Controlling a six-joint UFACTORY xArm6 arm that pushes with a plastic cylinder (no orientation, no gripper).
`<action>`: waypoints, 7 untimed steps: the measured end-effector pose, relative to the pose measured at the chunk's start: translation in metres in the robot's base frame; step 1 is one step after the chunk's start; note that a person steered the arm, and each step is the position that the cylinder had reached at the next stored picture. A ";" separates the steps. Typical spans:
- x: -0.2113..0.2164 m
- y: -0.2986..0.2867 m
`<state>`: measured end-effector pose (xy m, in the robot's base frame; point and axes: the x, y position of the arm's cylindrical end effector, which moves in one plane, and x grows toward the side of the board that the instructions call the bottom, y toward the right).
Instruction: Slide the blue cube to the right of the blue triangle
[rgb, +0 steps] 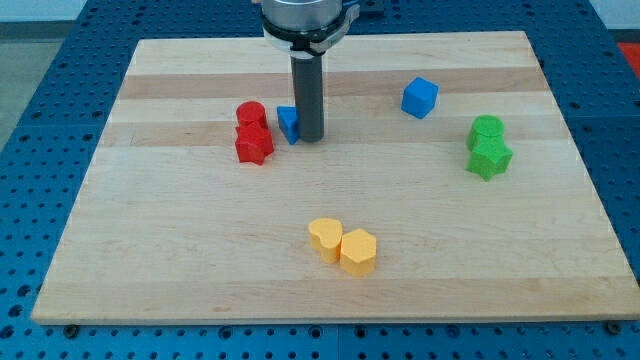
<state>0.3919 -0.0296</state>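
End effector, a jawless rod, rests my tip (311, 137) against the blue triangle (288, 123), well left of the blue cube (420, 97).

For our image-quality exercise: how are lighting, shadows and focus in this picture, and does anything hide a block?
Camera view: even, soft light, faint shadows, no strong glare on the board; blocks look sharp; my tip and its rod cover part of the blue triangle; the blue cube shows fully.
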 end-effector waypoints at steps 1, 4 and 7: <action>-0.007 0.000; -0.013 0.018; -0.012 0.162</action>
<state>0.3794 0.1324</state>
